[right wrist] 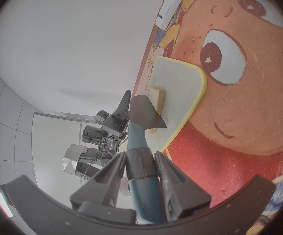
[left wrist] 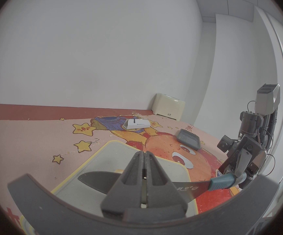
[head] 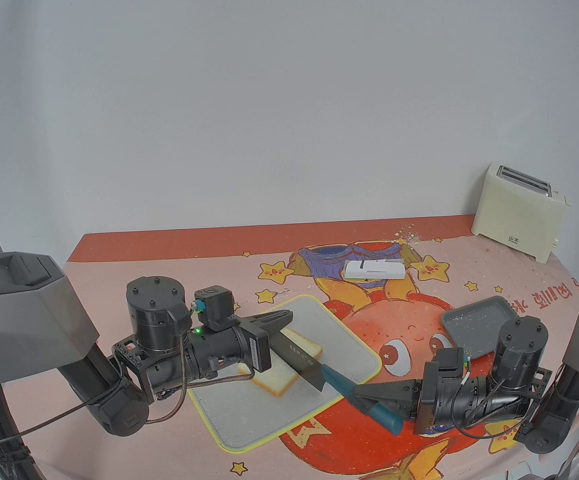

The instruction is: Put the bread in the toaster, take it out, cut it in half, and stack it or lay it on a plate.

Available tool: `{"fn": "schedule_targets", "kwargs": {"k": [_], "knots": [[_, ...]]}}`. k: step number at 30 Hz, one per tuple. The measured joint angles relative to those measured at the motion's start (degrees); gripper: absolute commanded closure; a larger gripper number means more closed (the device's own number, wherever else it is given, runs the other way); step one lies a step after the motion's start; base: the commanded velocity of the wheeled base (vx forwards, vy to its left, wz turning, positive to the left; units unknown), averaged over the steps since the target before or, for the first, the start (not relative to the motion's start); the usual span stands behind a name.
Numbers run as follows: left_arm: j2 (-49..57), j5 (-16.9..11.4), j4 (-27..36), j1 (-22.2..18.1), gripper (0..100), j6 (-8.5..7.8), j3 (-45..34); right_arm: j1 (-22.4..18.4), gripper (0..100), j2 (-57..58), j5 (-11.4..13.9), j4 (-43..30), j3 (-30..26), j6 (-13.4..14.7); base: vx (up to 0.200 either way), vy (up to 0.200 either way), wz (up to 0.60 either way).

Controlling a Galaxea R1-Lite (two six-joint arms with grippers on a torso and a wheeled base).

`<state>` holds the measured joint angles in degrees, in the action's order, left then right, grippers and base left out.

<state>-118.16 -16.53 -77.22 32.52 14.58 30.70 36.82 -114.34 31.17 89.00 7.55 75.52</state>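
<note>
A slice of bread [head: 273,376] lies flat on the yellow-rimmed cutting board [head: 249,415]. A dark knife blade [head: 303,361] rests across the slice, its teal handle [head: 369,405] pointing toward the right arm. My right gripper [head: 363,393] is shut on the handle, as the right wrist view shows [right wrist: 140,155], with blade [right wrist: 144,113], bread [right wrist: 156,99] and board [right wrist: 180,82] beyond. My left gripper [head: 284,317] hovers shut just over the blade and the slice's far edge, with nothing between its fingers. In the left wrist view the gripper [left wrist: 144,167] stands over the blade [left wrist: 95,180].
A cream toaster [head: 519,211] stands at the table's far right corner. A grey square plate [head: 479,325] lies right of the board, close to the right arm. A flat white object [head: 374,269] rests behind the board on the cartoon-printed cloth.
</note>
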Motion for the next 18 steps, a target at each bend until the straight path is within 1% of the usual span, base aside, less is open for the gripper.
{"fn": "schedule_targets", "kwargs": {"k": [4,7,18], "knots": [[0.27,0.06,-4.27,-0.02,100,0.04,0.09,0.04,100,0.09,0.00,-0.05,-0.05,-0.23,0.000,0.000,0.00],[0.50,0.09,-6.64,-0.06,100,0.13,0.20,0.04,100,0.13,0.11,-0.11,-0.02,-1.34,0.000,0.000,0.00],[3.34,0.04,-6.79,-0.17,100,0.24,0.34,0.15,100,0.50,0.24,-0.24,0.57,-1.67,0.000,0.000,0.00]]}}
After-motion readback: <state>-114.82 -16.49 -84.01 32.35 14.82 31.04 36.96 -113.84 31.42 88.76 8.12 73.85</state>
